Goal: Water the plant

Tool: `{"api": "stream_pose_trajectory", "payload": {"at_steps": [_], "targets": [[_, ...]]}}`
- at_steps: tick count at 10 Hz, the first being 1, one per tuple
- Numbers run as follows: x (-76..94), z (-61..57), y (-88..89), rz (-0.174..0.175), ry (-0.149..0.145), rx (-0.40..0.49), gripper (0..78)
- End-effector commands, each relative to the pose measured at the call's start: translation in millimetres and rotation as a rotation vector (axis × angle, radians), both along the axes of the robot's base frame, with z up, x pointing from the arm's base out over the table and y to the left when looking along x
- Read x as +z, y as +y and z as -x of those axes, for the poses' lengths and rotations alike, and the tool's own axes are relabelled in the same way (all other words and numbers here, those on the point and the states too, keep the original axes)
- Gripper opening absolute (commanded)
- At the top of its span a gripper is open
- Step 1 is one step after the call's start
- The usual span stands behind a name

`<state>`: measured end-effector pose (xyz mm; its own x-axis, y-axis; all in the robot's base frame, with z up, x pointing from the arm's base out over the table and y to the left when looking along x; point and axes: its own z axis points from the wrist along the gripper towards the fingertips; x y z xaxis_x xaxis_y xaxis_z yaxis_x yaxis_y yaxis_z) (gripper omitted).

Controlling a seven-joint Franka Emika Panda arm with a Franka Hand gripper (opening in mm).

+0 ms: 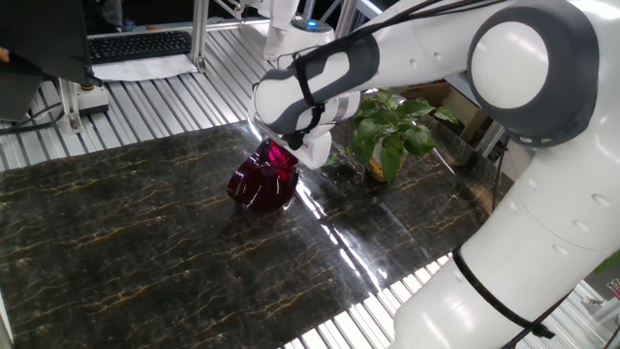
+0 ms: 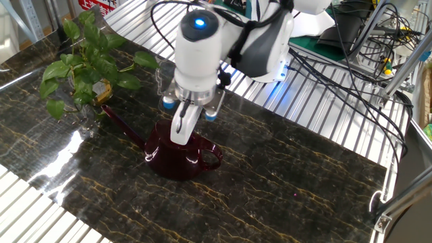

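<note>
i note the gripper (image 2: 182, 135) pointing down into the top of the red watering can (image 2: 181, 156); i cannot tell whether its fingers grip anything. the plant (image 2: 81, 64) stands near it, just beyond the can's spout tip, apart from the pincer.

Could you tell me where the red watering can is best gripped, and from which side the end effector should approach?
I'd grip the watering can from above, on the top rim near the loop handle, on the side away from the plant. It stands upright, its long spout already aimed at the plant. The end effector is at that rim; whether it's closed I can't tell.
</note>
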<state>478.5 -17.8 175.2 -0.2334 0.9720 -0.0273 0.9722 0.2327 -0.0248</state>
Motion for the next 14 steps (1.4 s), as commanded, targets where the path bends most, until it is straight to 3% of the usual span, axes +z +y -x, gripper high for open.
{"api": "stream_pose_trajectory", "payload": {"at_steps": [1,2,3,6,9,14], "targets": [[0.2,4.7,2.4,0.052,-0.015,0.000,77.4],[0.0,5.3,2.3,0.064,-0.015,0.001,77.4],[-1.1,10.5,1.7,0.122,-0.024,-0.011,77.4],[-4.3,18.8,0.4,0.131,-0.027,-0.005,77.4],[-13.2,19.5,0.8,0.137,-0.040,-0.006,77.4],[-12.9,19.9,3.0,0.133,-0.041,-0.005,77.4]]}}
